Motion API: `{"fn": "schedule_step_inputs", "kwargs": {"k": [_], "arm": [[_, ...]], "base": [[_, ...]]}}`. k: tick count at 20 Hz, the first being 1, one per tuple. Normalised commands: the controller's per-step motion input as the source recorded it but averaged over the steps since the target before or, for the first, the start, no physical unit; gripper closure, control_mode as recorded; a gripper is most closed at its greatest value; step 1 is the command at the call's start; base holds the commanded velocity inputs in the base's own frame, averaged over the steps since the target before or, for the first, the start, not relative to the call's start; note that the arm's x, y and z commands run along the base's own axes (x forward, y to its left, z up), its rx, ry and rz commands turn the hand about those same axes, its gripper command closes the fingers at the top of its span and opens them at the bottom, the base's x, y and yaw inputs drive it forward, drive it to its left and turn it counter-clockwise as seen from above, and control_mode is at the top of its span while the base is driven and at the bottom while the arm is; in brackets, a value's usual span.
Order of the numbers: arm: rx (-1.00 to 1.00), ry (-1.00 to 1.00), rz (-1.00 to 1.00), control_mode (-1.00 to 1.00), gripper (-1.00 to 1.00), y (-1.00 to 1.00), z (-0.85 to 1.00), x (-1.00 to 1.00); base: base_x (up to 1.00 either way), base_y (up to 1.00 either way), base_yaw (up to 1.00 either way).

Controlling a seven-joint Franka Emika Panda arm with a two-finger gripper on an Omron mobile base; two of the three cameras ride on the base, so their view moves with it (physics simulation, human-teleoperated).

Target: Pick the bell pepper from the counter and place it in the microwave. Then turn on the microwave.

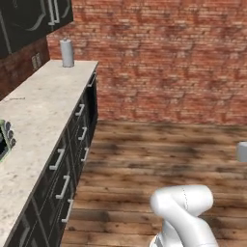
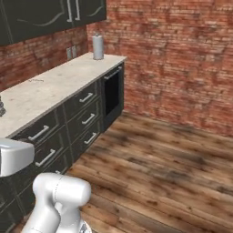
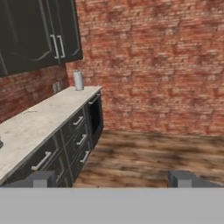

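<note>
Gripper (image 3: 111, 179) jaws wide apart, holding nothing; fingertips cropped low. Counter (image 1: 38, 111) cut off at left edge.

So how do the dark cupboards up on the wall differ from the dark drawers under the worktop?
The wall cupboards hang above the counter, against the brick; the drawers sit beneath its beige stone top. The wall cupboards have tall doors with upright silver handles, while the drawers are low, stacked fronts with level handles. Both share the same dark finish and silver handles.
</note>
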Motion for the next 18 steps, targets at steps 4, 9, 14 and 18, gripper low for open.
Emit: {"fn": "schedule_step_inputs", "kwargs": {"k": [4,9,14,18], "arm": [[0.0,0.0,0.0,1.0,-1.0,0.0,0.0,0.0],[0.0,0.0,0.0,1.0,-1.0,0.0,0.0,0.0],[0.0,0.0,0.0,1.0,-1.0,0.0,0.0,0.0],[0.0,0.0,0.0,1.0,-1.0,0.0,0.0,0.0]], "base": [[0.24,0.03,0.49],[0.18,0.0,0.51],[0.16,0.08,0.53],[0.12,0.22,0.5]]}}
